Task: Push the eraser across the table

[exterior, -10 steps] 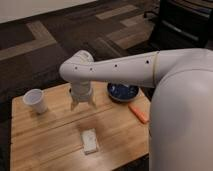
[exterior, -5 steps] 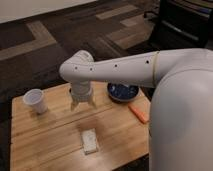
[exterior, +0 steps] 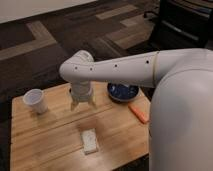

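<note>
Gripper [exterior: 83,107] points down at the table [exterior: 40,147], jaws spread apart. Cup [exterior: 36,101] picture-left of jaws; white block [exterior: 90,141] nearer the camera.

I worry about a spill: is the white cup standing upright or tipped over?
Upright: the white cup stands on the table, open rim facing up. The gripper hangs beside it, not touching.

I had soft, even light from overhead. The table [exterior: 45,145] read bright and warm, while the floor behind it sat dim. A pale sheen ran along the top of the arm [exterior: 120,70]. The gripper [exterior: 83,104] hung over the table's middle, dark on its underside, with a faint shadow on the boards below. The cup [exterior: 36,100] glowed white.
</note>
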Robot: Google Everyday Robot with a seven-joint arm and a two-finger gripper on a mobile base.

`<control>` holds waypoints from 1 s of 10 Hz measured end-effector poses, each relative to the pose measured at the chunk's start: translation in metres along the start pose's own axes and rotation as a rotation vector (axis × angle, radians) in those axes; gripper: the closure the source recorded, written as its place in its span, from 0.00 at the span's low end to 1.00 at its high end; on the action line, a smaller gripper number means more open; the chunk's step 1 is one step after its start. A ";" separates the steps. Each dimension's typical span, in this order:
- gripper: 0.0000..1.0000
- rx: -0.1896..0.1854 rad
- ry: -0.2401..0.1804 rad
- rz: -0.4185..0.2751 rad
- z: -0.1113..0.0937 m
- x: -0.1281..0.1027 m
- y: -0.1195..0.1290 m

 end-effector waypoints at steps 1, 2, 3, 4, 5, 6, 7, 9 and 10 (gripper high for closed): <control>0.35 0.004 0.001 0.001 0.000 0.000 -0.001; 0.35 0.036 -0.009 0.003 0.001 -0.006 -0.009; 0.35 0.056 -0.015 0.003 0.001 -0.010 -0.014; 0.35 0.071 -0.022 0.001 0.002 -0.017 -0.016; 0.35 0.073 -0.022 -0.003 0.004 -0.023 -0.015; 0.35 0.073 -0.023 -0.012 0.007 -0.028 -0.013; 0.35 0.073 -0.027 -0.019 0.010 -0.038 -0.014; 0.35 0.065 -0.032 -0.033 0.017 -0.055 -0.016; 0.35 0.065 -0.038 -0.044 0.023 -0.066 -0.018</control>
